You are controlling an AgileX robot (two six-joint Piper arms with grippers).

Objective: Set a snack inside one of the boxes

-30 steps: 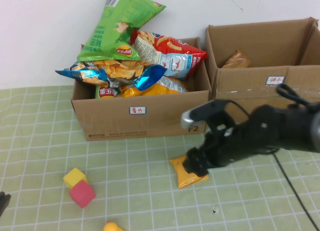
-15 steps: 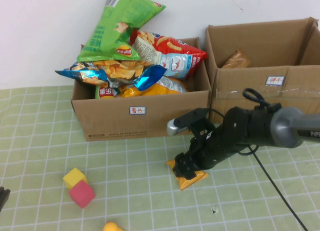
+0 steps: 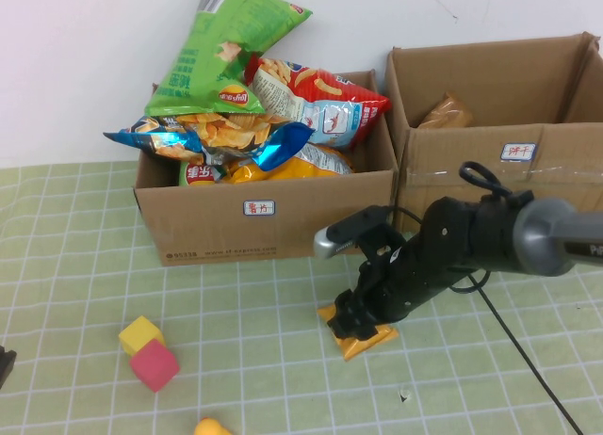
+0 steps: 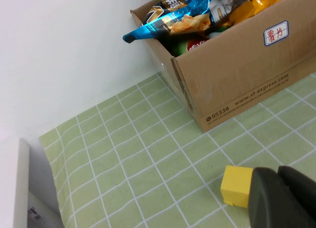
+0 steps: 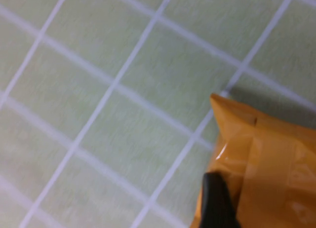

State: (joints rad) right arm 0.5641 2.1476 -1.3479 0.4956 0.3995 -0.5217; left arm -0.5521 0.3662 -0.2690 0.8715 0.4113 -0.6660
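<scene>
raised view over table point(image 3: 75, 218), 2 wrist views close

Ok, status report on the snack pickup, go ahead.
Right gripper down on orange snack packet, grip unconfirmed. Left gripper shut, parked by yellow block. Nothing blocking.

1. The bench point(image 3: 85, 247) wears a pale green cloth with a white grid.
2. The snack pouch point(image 3: 363, 339) is glossy orange.
3. Both boxes point(image 3: 273, 218) are brown cardboard with small white labels.
4. The blocks are yellow point(image 3: 139, 334) and pink point(image 3: 154, 365).
</scene>
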